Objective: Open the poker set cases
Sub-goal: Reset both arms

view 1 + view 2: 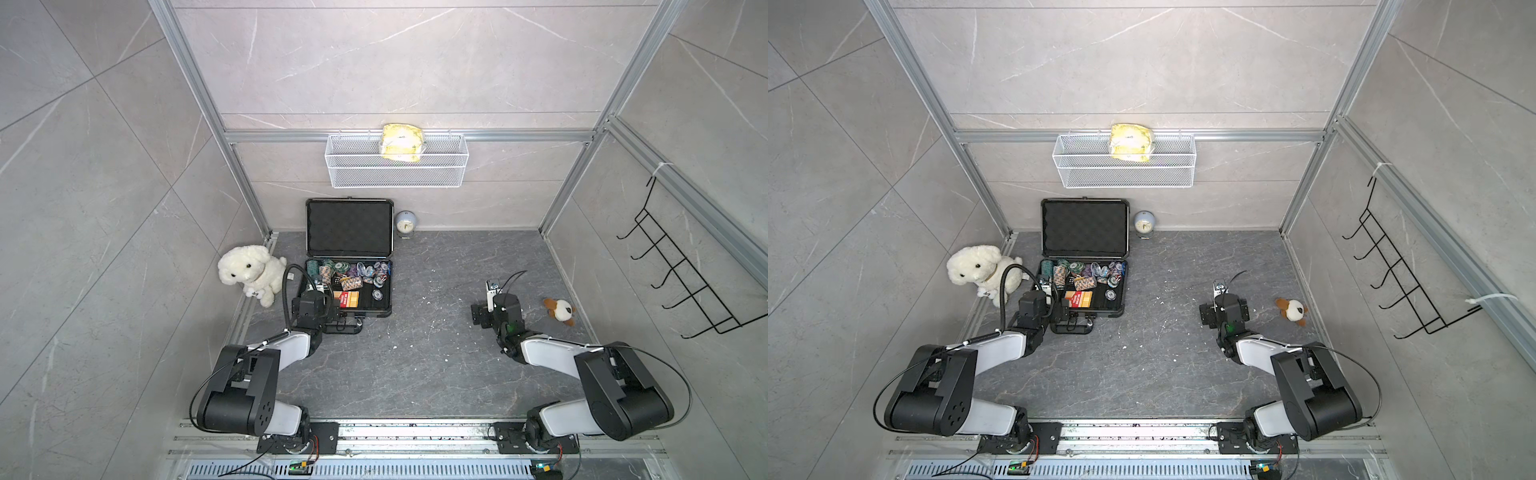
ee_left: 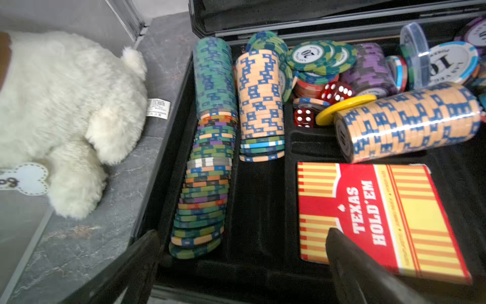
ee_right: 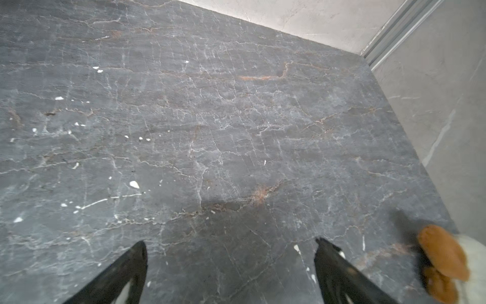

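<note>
The poker set case (image 1: 349,226) (image 1: 1084,226) lies open at the back left of the table, its foam-lined lid upright against the back wall. Its tray holds colourful chip stacks (image 2: 260,105), red dice (image 2: 336,90) and a red and yellow card deck (image 2: 381,215). My left gripper (image 1: 334,313) (image 1: 1065,313) (image 2: 243,234) hovers open over the tray's front left corner, one finger beside the chips and one over the deck, holding nothing. My right gripper (image 1: 484,313) (image 1: 1210,313) (image 3: 231,242) is open over bare table on the right, far from the case.
A white plush dog (image 1: 249,274) sits left of the case, close to my left arm. A small clock (image 1: 405,224) stands right of the lid. A brown and white plush (image 1: 561,311) lies right of my right gripper. A wire basket (image 1: 397,166) with a yellow bag and a black hook rack (image 1: 681,266) hang on the walls.
</note>
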Robot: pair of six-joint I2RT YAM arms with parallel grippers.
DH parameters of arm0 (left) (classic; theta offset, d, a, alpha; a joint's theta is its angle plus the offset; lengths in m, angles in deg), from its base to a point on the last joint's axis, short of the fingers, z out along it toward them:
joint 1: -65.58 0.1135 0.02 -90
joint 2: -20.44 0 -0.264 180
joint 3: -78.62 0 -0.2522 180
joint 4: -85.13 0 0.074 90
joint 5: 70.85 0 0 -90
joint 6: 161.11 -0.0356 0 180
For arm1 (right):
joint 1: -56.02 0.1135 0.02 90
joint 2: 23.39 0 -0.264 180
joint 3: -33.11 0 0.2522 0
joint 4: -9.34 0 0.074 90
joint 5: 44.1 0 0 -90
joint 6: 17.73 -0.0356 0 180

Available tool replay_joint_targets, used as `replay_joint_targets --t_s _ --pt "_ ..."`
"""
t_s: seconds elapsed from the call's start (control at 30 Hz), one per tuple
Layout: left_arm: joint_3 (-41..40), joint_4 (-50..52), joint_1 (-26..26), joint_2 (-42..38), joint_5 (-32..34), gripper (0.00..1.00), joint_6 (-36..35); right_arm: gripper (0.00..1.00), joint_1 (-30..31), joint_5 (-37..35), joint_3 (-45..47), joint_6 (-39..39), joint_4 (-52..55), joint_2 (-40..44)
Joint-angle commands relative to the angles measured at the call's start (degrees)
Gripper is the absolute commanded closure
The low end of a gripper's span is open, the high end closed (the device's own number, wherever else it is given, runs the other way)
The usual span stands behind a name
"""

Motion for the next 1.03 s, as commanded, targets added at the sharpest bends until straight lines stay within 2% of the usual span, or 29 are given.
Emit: replay_joint_targets --t_s 0.0,0.03,0.07,0.1,0.17,0.2,0.27,0.37,1.0 --pt "-4.6 -16.6 2.2 0.3 3.8 0.01 -1.9 0.0 -5.0 5.6 3.2 -2.6 -17.6 -1.1" --pt "-5.6 -17.3 3.3 -0.3 3.1 0.01 -0.3 0.0 -6.4 8.3 4.6 -3.4 -19.6 -1.8" --pt "-7.0 -19.1 5.3 -0.6 -0.2 0.0 0.9 0.0 -7.0 9.0 6.5 -3.6 -28.4 -4.8" --pt "-8.5 -22.1 7.1 0.0 -2.3 0.01 2.3 0.0 -7.1 9.4 7.1 -3.5 -29.6 -5.0" --pt "-10.5 -28.4 9.0 3.3 -3.1 0.01 3.9 0.0 -7.1 9.3 6.1 -3.6 -24.7 -3.4" --pt "-10.5 -30.9 9.0 4.5 -2.5 0.01 3.3 0.0 -7.1 9.4 6.3 -3.4 -27.8 -4.8" --pt "-8.7 -23.2 9.0 2.5 -4.9 0.0 3.5 0.0 -7.1 8.9 5.6 -3.5 -24.7 -3.8" --pt "-7.7 -22.7 9.0 3.2 -5.5 0.0 3.0 0.0 -7.0 8.8 4.1 -3.5 -21.9 -3.9" --pt "-7.3 -22.1 9.2 3.3 -5.8 0.0 3.1 0.0 -7.0 8.9 4.2 -3.4 -23.0 -4.1"
